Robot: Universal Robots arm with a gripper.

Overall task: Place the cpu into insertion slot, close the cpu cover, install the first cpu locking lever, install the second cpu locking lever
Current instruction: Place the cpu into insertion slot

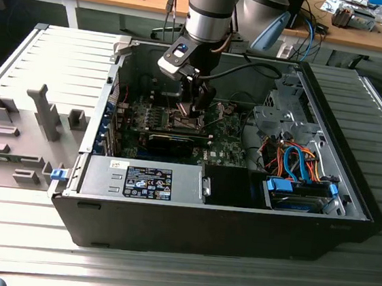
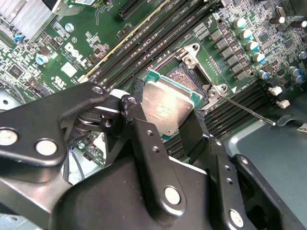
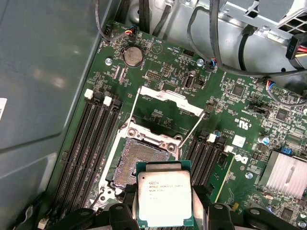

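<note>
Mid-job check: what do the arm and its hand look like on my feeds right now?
The arm is a silver-grey cylinder, and a pale blue cap sits on a joint behind it. A black cable loops off the wrist. The hand is matte black: flat linkage bars joined by round silver pins, with two slim fingers.

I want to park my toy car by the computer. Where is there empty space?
Bare room: the ribbed table in front of the computer case, and its strip on the exterior view's right of the case. Crowded: the grey panel with blocks, the cables, and the motherboard, where the fingers hold the cpu by the insertion slot.
</note>
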